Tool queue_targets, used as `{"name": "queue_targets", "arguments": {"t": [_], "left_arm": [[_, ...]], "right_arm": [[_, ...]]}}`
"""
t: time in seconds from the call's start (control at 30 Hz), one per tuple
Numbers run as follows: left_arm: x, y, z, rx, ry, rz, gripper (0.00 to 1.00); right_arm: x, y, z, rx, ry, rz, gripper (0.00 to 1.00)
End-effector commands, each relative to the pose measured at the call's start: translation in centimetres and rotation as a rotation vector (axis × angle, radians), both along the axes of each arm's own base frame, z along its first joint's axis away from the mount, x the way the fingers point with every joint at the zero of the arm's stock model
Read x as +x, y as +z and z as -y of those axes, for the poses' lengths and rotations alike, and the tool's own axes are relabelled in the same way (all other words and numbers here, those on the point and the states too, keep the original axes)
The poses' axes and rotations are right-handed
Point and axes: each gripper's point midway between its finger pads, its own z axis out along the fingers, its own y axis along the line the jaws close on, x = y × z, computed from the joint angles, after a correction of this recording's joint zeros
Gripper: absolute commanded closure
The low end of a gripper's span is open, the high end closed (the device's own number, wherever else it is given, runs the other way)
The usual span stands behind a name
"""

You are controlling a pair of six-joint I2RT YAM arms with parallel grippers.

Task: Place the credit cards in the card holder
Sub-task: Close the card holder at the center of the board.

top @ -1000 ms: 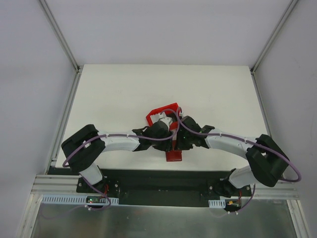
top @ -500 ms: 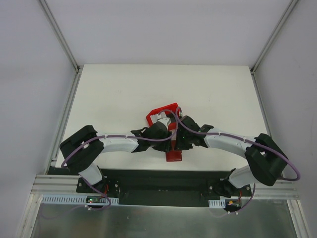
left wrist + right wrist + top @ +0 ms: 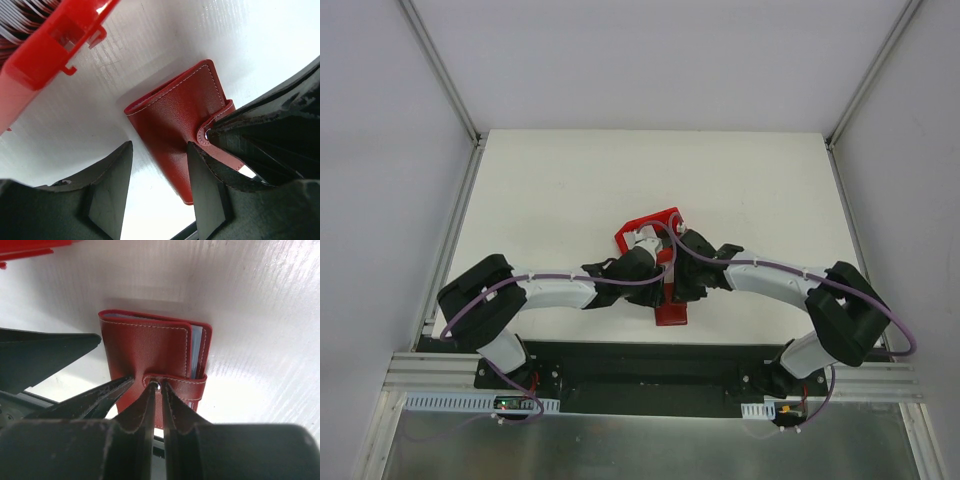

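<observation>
Right claw (image 3: 156, 386) is clenched on the closing tab (image 3: 185, 385) of the card holder (image 3: 145, 345), both fingers pinched together right at the tab's small metal snap. The left claw (image 3: 159, 150) is released, its fingers partly open, and the holder's red leather shows in the gap between them (whether either finger touches it I cannot tell). The card holder (image 3: 175, 110) lies folded shut and flat on the white surface (image 3: 550, 190), with pale blue-grey pocket edges (image 3: 196, 347) peeping out along one side. From above it sits near the front edge of the surface, under the two meeting wrists, just on the near side of the red plastic bin (image 3: 642, 222) and apart from it. Pale striped edges (image 3: 17, 15) show inside the bin; what they are I cannot tell.
</observation>
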Motion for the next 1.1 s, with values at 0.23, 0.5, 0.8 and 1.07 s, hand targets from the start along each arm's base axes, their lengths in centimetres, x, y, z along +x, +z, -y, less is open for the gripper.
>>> {"name": "queue_targets", "arguments": {"t": [0.23, 0.5, 0.8, 1.07], "left_arm": [[-0.6, -0.4, -1.3, 0.032, 0.022, 0.001, 0.53], [-0.5, 0.0, -1.1, 0.024, 0.017, 0.010, 0.52], [-0.5, -0.2, -1.0, 0.025, 0.015, 0.003, 0.52], [-0.6, -0.4, -0.7, 0.027, 0.008, -0.010, 0.53]], "right_arm": [[-1.7, -4.3, 4.9, -0.281, 0.006, -0.079, 0.89], [-1.4, -3.9, 3.3, -0.189, 0.014, -0.064, 0.88], [-0.5, -2.5, 2.2, -0.085, -0.018, 0.016, 0.84], [0.5, -1.6, 2.5, -0.089, -0.031, 0.063, 0.79]]}}
